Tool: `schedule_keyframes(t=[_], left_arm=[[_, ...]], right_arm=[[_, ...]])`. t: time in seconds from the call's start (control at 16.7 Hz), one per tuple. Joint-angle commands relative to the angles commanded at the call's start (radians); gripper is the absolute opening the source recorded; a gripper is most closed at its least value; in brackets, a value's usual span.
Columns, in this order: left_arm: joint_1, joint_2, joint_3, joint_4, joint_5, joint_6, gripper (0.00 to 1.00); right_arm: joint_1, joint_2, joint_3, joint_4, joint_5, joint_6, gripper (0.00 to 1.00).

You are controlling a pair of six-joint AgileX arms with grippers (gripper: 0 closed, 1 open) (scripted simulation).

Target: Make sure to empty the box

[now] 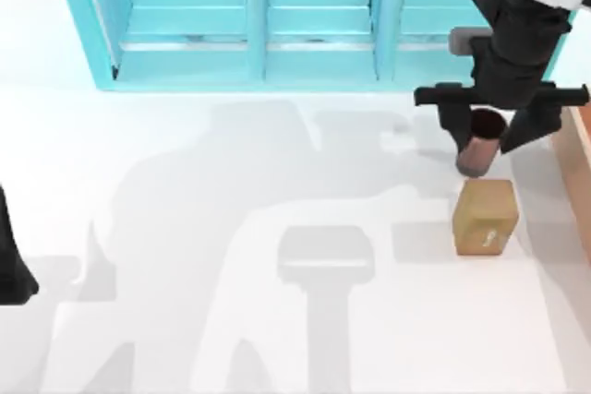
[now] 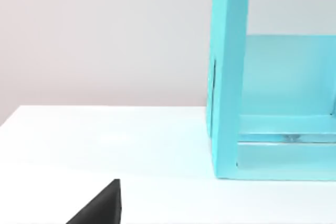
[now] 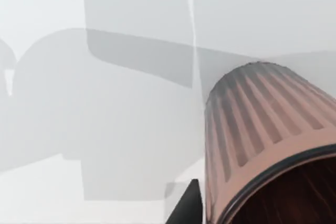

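Observation:
At the right edge of the top view a strip of the box shows its tan wall. My right gripper hangs just left of it, in front of the shelf unit, shut on a ribbed pinkish-brown cup with a dark rim and dark inside. The cup is tilted and held above the table, with one black finger beside it. A small brown cuboid with a white mark lies on the table just in front of the cup. My left gripper is parked at the table's left edge.
A big turquoise shelf unit spans the back of the white table; its end panel stands in the left wrist view. Open tabletop stretches across the middle and left.

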Motion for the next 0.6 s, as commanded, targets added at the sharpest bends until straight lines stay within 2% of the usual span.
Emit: schedule_keyframes(t=[0.48, 0.6], left_arm=[[0.000, 0.000, 0.000, 0.000, 0.000, 0.000, 1.00], [0.000, 0.000, 0.000, 0.000, 0.000, 0.000, 1.00]], right_arm=[[0.000, 0.000, 0.000, 0.000, 0.000, 0.000, 0.98], [0.000, 0.000, 0.000, 0.000, 0.000, 0.000, 1.00]])
